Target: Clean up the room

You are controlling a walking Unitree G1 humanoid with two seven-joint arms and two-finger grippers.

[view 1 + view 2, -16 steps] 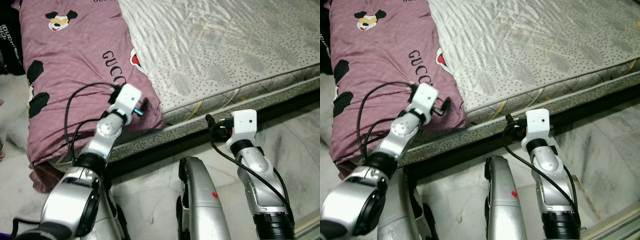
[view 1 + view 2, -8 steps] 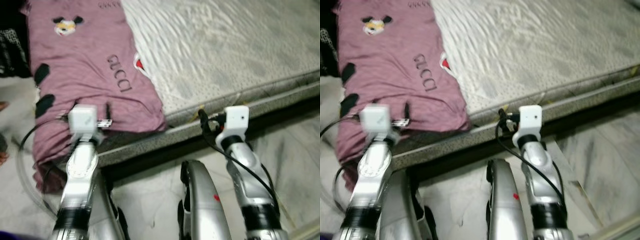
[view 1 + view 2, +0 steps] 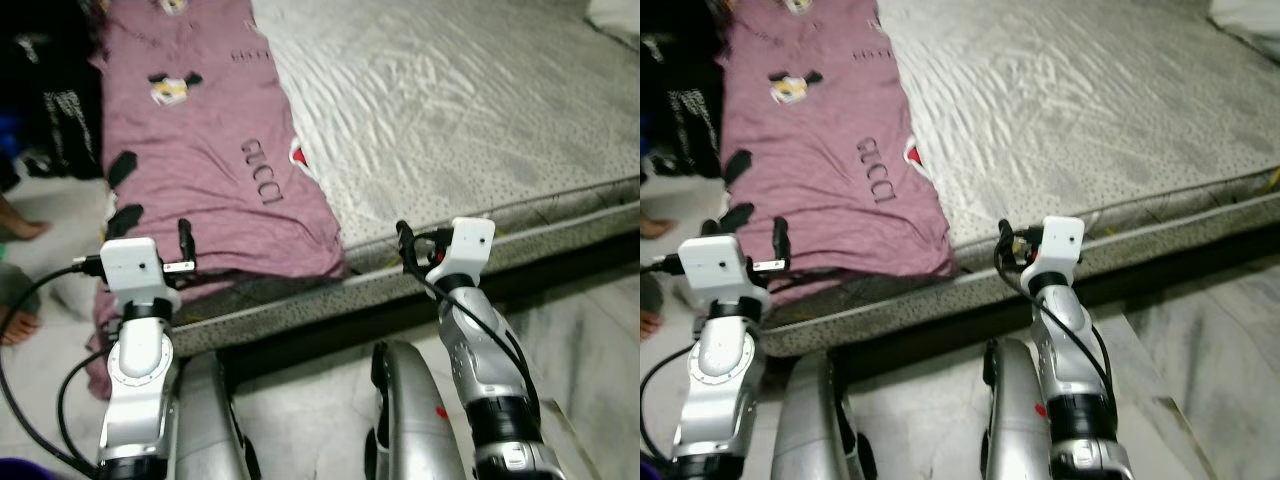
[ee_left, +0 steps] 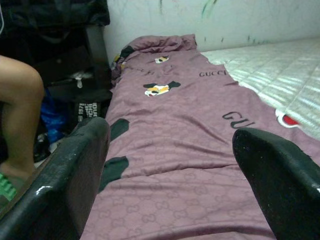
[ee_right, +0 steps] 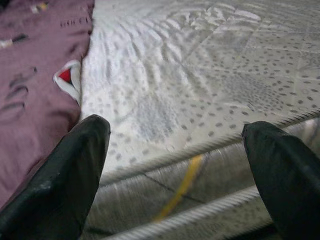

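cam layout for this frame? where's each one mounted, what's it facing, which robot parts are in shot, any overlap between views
Left and right eye: head stereo pair, looking forward and down at the mattress, the purple blanket, both silver arms and the robot's legs.
Left wrist: on the left arm, looking along the open left gripper over the blanket; a person's leg sits at the edge.
Right wrist: on the right arm, looking along the open right gripper at the mattress edge.
Shared: both wrist views catch the blanket and mattress.
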